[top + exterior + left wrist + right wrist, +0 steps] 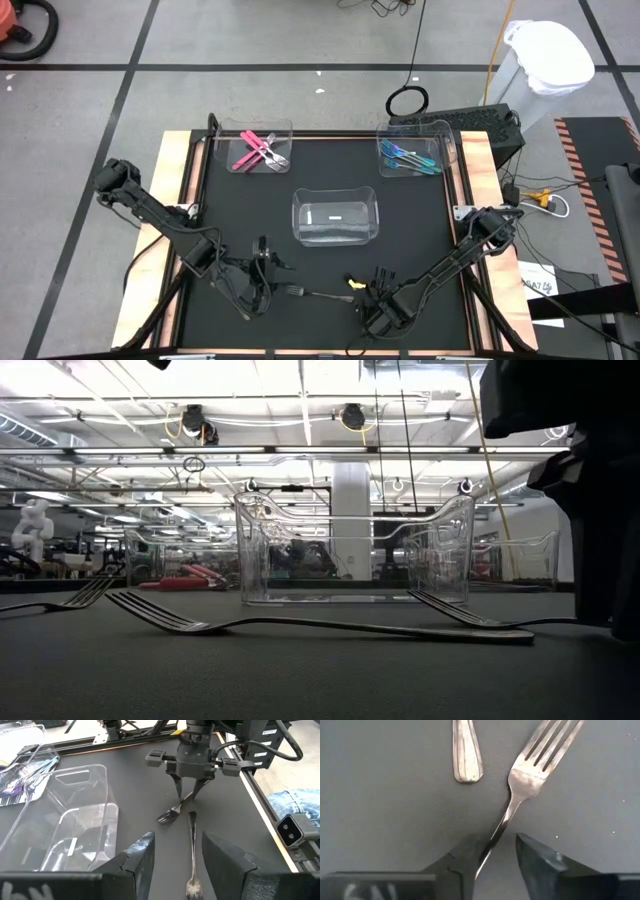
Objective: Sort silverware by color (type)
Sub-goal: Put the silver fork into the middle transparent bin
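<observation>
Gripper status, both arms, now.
Left gripper: open, empty, hovering over a grey fork on the mat.
Right gripper: closing around the handle of another grey fork; a firm grip cannot be told.

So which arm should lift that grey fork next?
The right one, I think. The right pincer already has its tips on either side of the grey fork handle, down at the table. The left pincer only looks on at the other fork.

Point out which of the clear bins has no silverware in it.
The middle bin, nearest the arms. The far-left bin holds pink pieces and the far-right bin blue ones.
</observation>
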{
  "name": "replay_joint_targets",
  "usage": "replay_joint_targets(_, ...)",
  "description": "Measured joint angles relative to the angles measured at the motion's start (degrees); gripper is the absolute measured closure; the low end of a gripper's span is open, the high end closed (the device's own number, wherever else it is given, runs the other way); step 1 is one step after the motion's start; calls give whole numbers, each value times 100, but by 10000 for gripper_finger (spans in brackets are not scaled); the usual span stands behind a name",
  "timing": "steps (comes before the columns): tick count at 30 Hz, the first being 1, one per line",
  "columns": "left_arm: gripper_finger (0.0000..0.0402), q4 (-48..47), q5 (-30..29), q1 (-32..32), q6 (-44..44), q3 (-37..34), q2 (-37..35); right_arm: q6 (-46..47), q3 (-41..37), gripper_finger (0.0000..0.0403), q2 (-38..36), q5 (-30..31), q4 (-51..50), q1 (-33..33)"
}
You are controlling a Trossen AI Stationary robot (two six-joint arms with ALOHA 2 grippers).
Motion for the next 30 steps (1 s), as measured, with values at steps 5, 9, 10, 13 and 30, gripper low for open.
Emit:
replay_joint_targets(5, 237, 2, 2, 1, 0, 0, 0, -34, 0, 324, 0, 2, -6, 0)
replay_joint_targets(9, 237, 2, 4, 2, 0, 0, 0, -68, -2, 350, 0, 9, -12, -2)
replay_joint_targets(10, 237, 2, 4, 2, 0, 0, 0, -68, -2, 355, 0, 7, -12, -4)
replay_joint_targets(13, 237, 2, 7, 2, 0, 0, 0, -68, -2, 366, 0, -2, -7, -7)
replay_joint_targets(30, 237, -1, 9, 2, 0, 2, -2, -737, -2, 354, 0, -140, 217, -9)
